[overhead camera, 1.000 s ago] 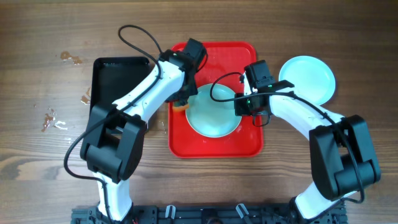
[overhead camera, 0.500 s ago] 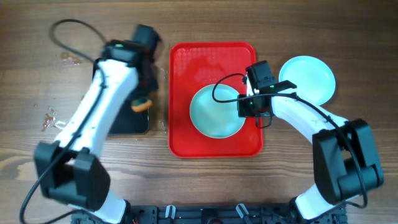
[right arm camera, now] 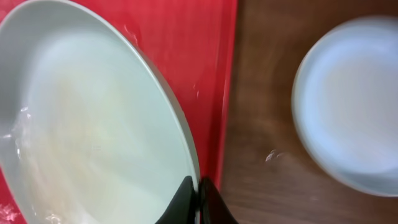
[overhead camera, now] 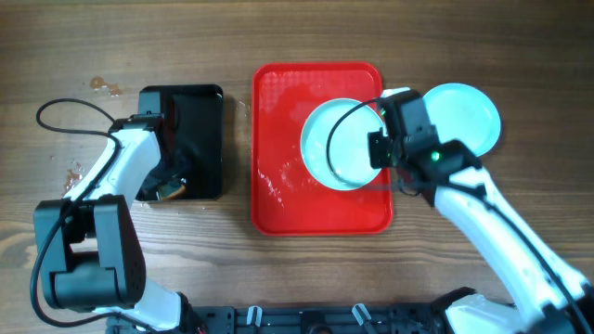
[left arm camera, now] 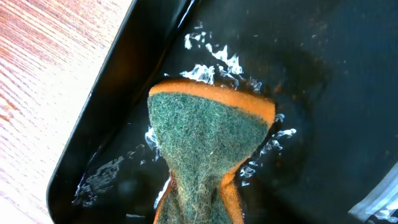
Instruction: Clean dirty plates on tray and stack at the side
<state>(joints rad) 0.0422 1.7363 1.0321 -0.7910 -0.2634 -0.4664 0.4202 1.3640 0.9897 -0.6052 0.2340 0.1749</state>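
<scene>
Above tray (overhead camera: 278,199), plate (overhead camera: 336,146) rim within right claw (right arm camera: 198,185)

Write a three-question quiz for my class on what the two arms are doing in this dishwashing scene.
1. True or false: the right claw pinches the rim of a plate over the red tray.
2. Where is the sponge? A: on the red tray. B: in the black tray. C: on a plate.
3. Fill in: seen from overhead, the free plate lies to the ___ of the red tray.

Key: 1 true; 2 B; 3 right.
</scene>
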